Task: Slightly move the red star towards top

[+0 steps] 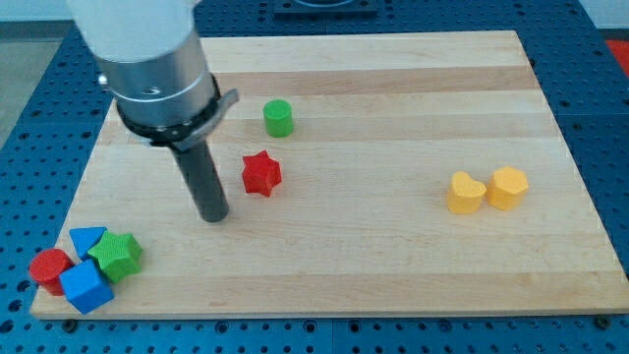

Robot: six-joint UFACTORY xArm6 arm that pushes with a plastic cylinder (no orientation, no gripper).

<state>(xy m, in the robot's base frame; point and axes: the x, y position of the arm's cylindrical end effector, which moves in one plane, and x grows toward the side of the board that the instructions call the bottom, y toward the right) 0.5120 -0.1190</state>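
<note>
The red star (261, 173) lies on the wooden board (393, 256), left of centre. My tip (214, 216) rests on the board to the star's lower left, a short gap away and not touching it. A green cylinder (278, 118) stands just above the star, slightly to the right.
At the board's bottom-left corner sit a red cylinder-like block (48, 266), a blue triangle (86, 239), a green star-like block (119, 256) and a blue cube (85, 286). A yellow heart (465, 193) and a yellow hexagon-like block (508, 188) sit at the right.
</note>
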